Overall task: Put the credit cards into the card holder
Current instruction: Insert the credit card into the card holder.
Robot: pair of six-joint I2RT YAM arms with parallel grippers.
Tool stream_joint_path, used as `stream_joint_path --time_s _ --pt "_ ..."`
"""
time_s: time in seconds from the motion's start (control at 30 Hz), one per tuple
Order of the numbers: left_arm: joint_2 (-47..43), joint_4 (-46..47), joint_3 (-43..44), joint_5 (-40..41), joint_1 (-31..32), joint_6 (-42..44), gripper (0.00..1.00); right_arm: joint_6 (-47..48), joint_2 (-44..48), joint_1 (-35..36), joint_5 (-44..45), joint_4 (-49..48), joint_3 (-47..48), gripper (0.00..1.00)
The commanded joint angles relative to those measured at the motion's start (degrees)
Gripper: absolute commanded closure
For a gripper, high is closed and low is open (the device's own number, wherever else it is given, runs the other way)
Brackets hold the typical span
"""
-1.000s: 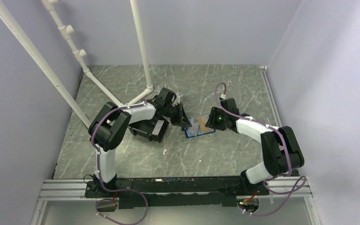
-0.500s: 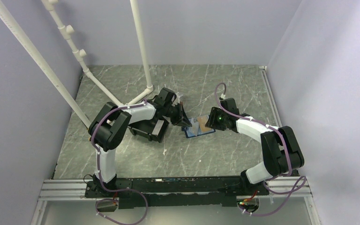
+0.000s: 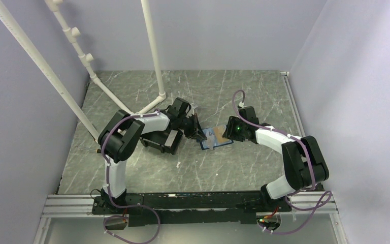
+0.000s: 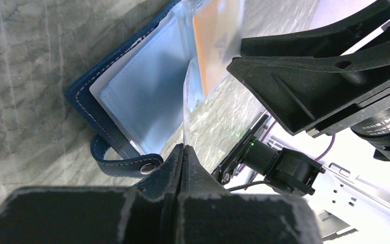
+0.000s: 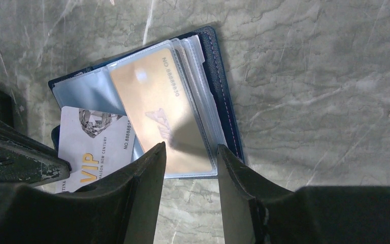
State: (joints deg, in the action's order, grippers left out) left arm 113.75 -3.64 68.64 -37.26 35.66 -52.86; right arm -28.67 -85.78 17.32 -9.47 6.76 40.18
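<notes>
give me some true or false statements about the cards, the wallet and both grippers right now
1. The card holder lies open on the table. True.
2. The right gripper is clamped on the orange card. False: its jaws are apart, and the orange card sits in a clear sleeve of the card holder.
3. The left gripper is shut on the white card. True.
4. The white card is tucked fully into a sleeve. False: most of it shows outside the card holder, at the holder's edge, gripped by the left gripper.
</notes>
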Motion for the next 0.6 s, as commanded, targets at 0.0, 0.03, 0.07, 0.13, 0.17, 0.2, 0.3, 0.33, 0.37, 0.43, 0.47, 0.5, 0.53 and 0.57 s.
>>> stream_joint_path --time_s 0.0,0.03,0.07,0.13,0.17,0.2,0.3,0.33,0.37,0.43,0.47,0.5,0.53,0.57 --pt "0.7 2.1 0.6 -0.4 0.2 -0.2 1.00 0.9 -1.7 0.3 -0.5 1.8 -1.5 0.56" --pt "0.5 2.0 0.7 -0.3 0.3 0.0 1.00 0.9 -1.6 0.3 -0.6 1.8 -1.5 0.55" --pt "0.2 1.7 0.7 0.0 0.2 0.3 1.00 0.9 -1.6 0.3 -0.7 1.8 -1.4 0.55" --pt "-1.3 1.1 0.3 0.8 0.3 1.4 1.00 1.2 -1.2 0.3 -1.2 2.1 -1.5 0.50" --pt "-2.4 1.9 -0.4 0.7 0.4 1.7 1.00 1.3 -0.6 0.3 -1.1 2.7 -1.4 0.47" --pt "-3.6 3.0 -1.6 0.3 0.4 1.7 1.00 1.5 0.5 0.3 -0.8 3.6 -1.2 0.44" --pt "-6.5 9.5 -4.8 -1.2 0.3 2.0 1.00 2.2 5.9 0.3 -0.1 6.6 -0.3 0.30" --pt "-7.2 11.3 -5.5 -1.9 0.3 1.8 1.00 2.3 7.5 0.3 -0.5 7.5 0.2 0.25" --pt "-7.8 12.6 -6.2 -2.5 0.3 1.6 1.00 2.4 8.9 0.3 -1.6 7.8 0.6 0.22" --pt "-9.0 16.0 -7.2 -3.2 0.2 0.9 1.00 1.9 11.1 0.3 -8.1 6.8 0.8 0.17" --pt "-9.7 17.1 -7.5 -3.5 0.1 0.5 1.00 0.9 11.8 0.1 -11.5 5.7 0.7 0.15" --pt "-10.4 18.5 -7.8 -4.0 -0.1 0.1 1.00 -0.8 12.5 -0.2 -16.0 3.5 0.1 0.14" --pt "-11.4 19.9 -8.1 -4.5 -0.3 -0.5 1.00 -2.6 12.8 -0.6 -19.5 0.8 -1.1 0.14" --pt "-12.3 21.3 -8.4 -4.9 -0.6 -1.0 1.00 -4.5 13.0 -1.0 -23.3 -2.1 -2.1 0.14"
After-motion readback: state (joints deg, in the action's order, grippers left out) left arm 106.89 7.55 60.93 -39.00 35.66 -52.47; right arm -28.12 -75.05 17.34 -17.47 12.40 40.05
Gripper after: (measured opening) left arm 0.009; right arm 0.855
